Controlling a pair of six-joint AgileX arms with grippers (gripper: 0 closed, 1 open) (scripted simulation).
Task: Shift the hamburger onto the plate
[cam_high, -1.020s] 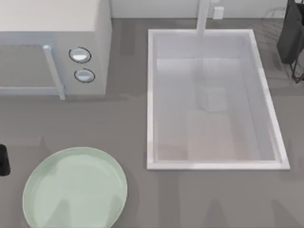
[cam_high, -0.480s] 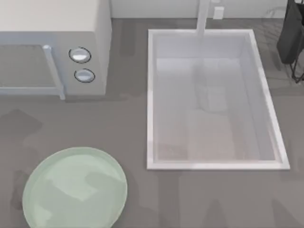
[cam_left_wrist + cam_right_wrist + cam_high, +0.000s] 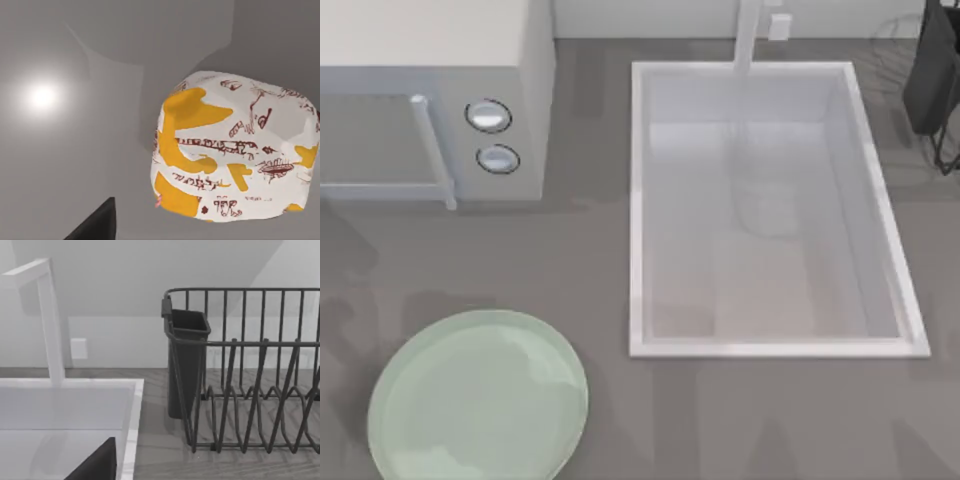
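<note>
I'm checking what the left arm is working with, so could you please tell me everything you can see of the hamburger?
The hamburger appears in the left wrist view as a blocky, round-cornered lump with a glossy white surface like a printed wrapper, orange-yellow patches and dark red-brown scribbles and lettering. It sits tilted against a plain grey background, close to the camera. A small pink speck shows at its lower edge. What supports or touches it cannot be told.

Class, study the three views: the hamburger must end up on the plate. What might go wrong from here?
1. The hamburger looms close before the left wrist camera; whether it is gripped is unclear, so it might drop.
2. The plate sits at the top view's lower left, partly cut by the frame edge; a release near its rim could miss.
</note>
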